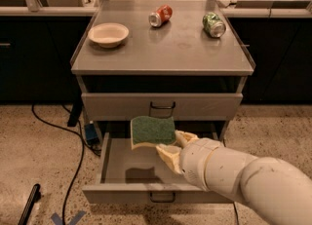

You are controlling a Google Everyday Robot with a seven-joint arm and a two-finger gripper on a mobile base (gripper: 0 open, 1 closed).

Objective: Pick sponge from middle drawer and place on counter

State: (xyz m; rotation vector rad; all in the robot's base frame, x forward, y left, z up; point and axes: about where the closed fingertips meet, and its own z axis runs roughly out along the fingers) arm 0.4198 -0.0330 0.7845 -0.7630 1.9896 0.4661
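The sponge (152, 131), dark green on top with a pale yellow underside, is held in the air above the open middle drawer (127, 170), in front of the closed drawer front above it. My gripper (171, 144) is shut on the sponge's right end, with the pale fingers (168, 156) below and beside it. The white arm reaches in from the lower right. The sponge's shadow lies on the drawer floor. The grey counter (170, 48) is above, at the top of the cabinet.
On the counter stand a white bowl (108, 34) at the left, a red can (160, 15) lying at the back middle and a green can (214, 25) at the back right. Black cables (58, 126) and a blue object (90, 134) lie on the speckled floor to the left.
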